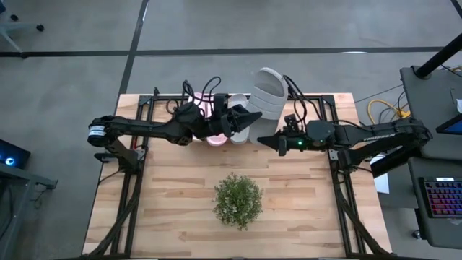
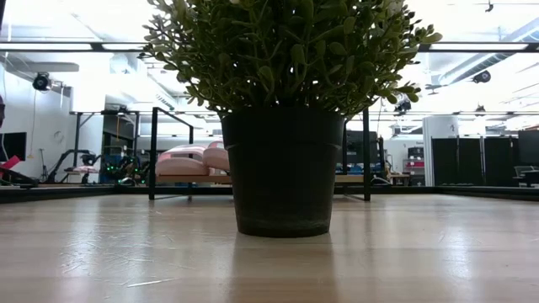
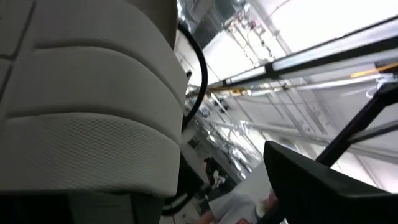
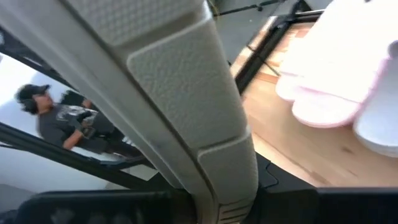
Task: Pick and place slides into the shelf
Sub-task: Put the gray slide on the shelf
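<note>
Grey slide (image 1: 268, 92) is gripped by right hand (image 1: 276, 141), jaws clamped on its edge, tilted over shelf (image 1: 325, 101) just past pink slides (image 1: 214, 108). Left hand (image 1: 229, 121) stands part open beside it, holding nothing. Placing step; next: lower it onto board w/o bumping neighbours.

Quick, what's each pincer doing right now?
Left pincer: open, beside the slides on the shelf.
Right pincer: shut on the grey slide.

Both arms reach inward (pincers (image 1: 234, 124) (image 1: 268, 142) near).
</note>
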